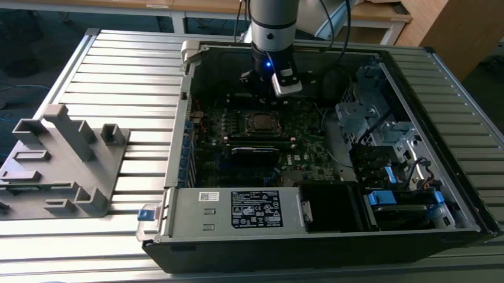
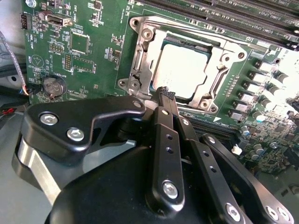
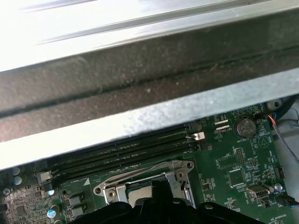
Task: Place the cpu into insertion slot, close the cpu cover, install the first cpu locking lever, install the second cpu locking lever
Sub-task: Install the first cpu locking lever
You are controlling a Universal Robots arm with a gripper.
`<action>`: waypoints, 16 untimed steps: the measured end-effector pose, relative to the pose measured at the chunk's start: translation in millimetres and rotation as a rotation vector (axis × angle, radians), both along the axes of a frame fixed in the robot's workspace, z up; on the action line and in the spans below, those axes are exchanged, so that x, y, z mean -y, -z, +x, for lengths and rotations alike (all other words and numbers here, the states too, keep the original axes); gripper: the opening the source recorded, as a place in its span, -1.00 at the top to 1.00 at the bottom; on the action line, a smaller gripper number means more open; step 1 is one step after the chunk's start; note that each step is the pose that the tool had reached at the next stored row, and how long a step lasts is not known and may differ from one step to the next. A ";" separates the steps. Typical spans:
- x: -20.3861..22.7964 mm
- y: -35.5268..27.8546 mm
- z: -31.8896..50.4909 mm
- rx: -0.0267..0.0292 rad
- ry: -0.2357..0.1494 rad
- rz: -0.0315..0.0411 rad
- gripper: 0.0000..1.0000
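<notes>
The jaws are drawn narrow, tips together, with nothing I can see pinched between them. They hang right at one edge of the insertion slot (image 1: 260,121). The cpu (image 2: 182,67) lies flat in the slot, and the cpu cover (image 2: 223,70) looks folded down around it, its window framing the grey top. So the first two steps seem done. Whether either locking lever is latched I cannot tell, and I judge that part unfinished. Around the slot spreads the green motherboard (image 2: 93,56), inside the open computer case (image 1: 315,250) on the ribbed worktop (image 1: 118,65).
</notes>
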State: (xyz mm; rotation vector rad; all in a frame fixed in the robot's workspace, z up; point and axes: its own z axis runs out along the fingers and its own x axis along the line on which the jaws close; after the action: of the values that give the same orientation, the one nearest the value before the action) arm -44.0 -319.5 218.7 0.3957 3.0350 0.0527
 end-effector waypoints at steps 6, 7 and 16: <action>0.0 0.2 0.0 -0.0221 -0.001 -0.0002 0.80; 0.0 0.4 0.0 -0.0356 -0.002 -0.0001 0.80; 0.0 0.8 0.1 -0.0560 -0.025 -0.0002 0.80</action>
State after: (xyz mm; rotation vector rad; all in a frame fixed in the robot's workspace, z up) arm -43.9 -319.5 217.9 0.3652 3.0953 0.0436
